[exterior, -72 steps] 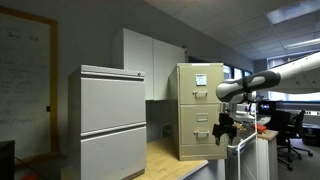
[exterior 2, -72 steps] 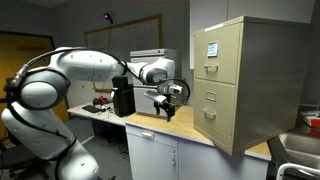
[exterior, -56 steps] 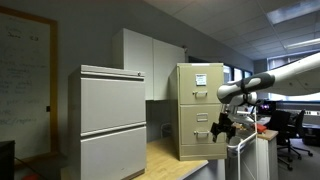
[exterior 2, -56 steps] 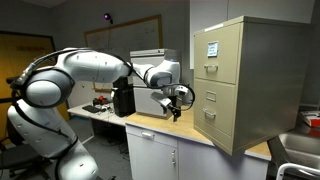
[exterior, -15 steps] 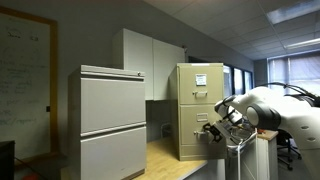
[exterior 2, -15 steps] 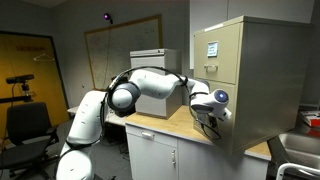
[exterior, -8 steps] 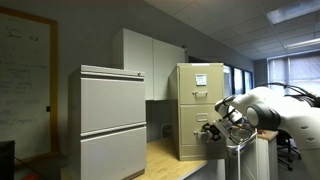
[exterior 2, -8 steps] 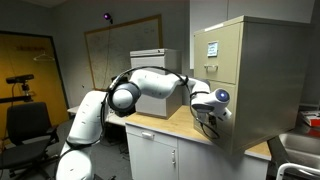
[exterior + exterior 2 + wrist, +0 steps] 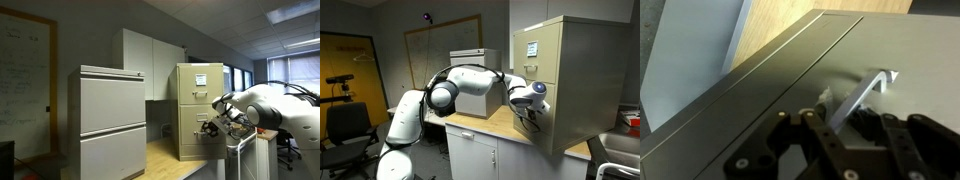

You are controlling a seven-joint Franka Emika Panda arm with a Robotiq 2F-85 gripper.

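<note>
A beige two-drawer filing cabinet (image 9: 200, 110) (image 9: 570, 80) stands on a wooden counter (image 9: 490, 126). In both exterior views my gripper (image 9: 210, 128) (image 9: 533, 120) is pressed against the front of its lower drawer. The wrist view shows that drawer front (image 9: 760, 95) and its metal bar handle (image 9: 868, 90) slanting down between my dark fingers. My gripper (image 9: 840, 125) has closed in on the lower end of the handle, one finger (image 9: 815, 130) against the bar. The contact of the other finger is in shadow.
A larger grey lateral cabinet (image 9: 112, 120) stands beside the beige one. A whitish box (image 9: 468, 58) sits further along the counter, behind the arm. An office chair (image 9: 345, 125) is on the floor, and a metal sink (image 9: 620, 150) lies past the cabinet.
The arm swung from open air over the counter to the lower drawer. In the last second it hardly moved, and the jaws closed around the handle.
</note>
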